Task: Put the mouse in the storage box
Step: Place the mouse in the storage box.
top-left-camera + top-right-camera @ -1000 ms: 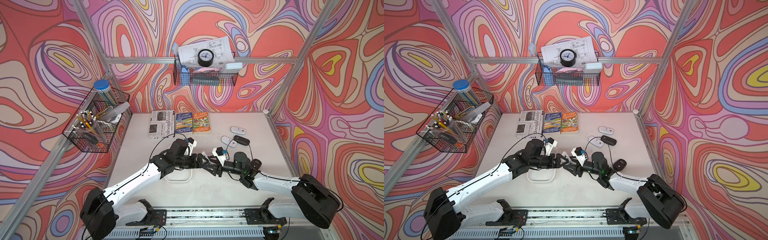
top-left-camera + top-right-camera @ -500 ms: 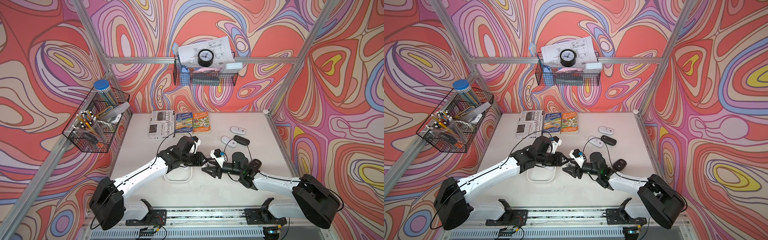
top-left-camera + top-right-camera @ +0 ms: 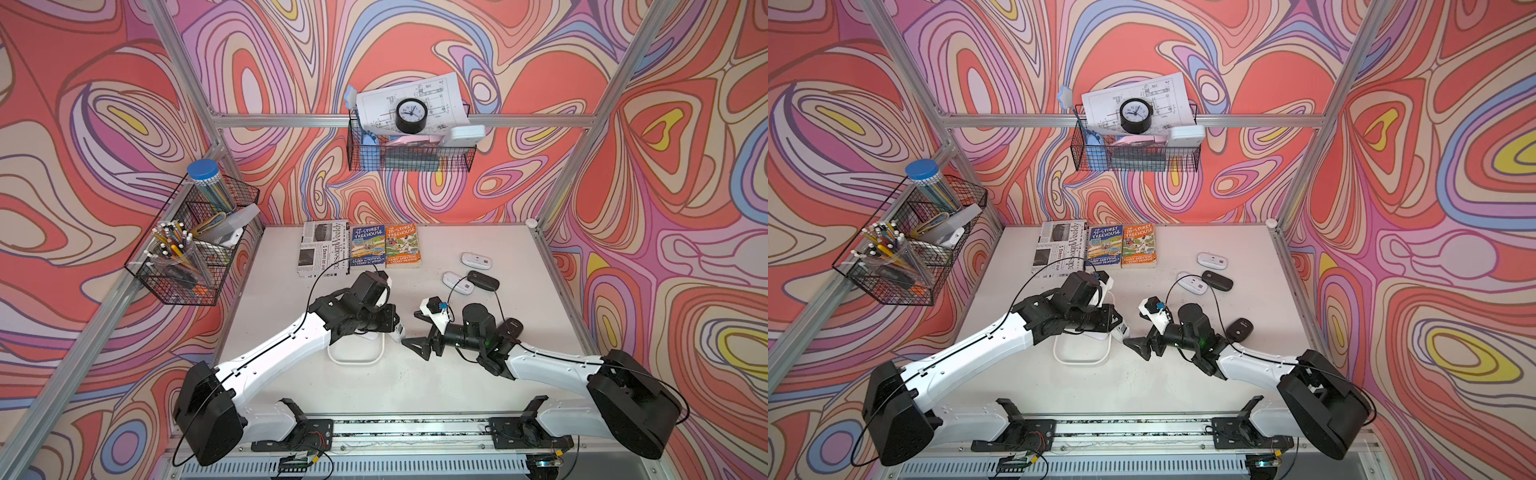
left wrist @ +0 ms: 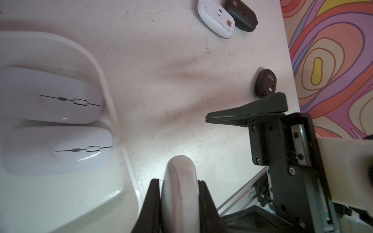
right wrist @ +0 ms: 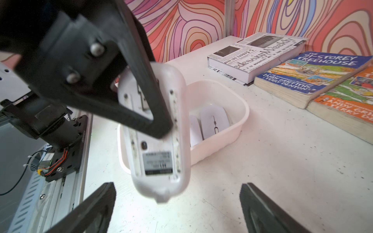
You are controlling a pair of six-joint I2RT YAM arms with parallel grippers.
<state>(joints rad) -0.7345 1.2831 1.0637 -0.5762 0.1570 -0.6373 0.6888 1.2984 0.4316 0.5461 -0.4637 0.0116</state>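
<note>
White mouse [image 4: 179, 191] clamped edge-on between the left jaws, over the worktop [image 4: 171, 80] just outside the storage box [image 4: 113, 113] rim, right jaws spread wide close in front of it, two more white mice [image 4: 50, 94] side by side inside the box

Swirling red, pink and purple patterned walls [image 3: 415, 50], aluminium frame rails [image 3: 282, 121], white tabletop [image 3: 415, 386], soft even light

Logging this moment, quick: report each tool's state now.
Left tool: closed, holding the white mouse.
Right tool: open, empty.
</note>
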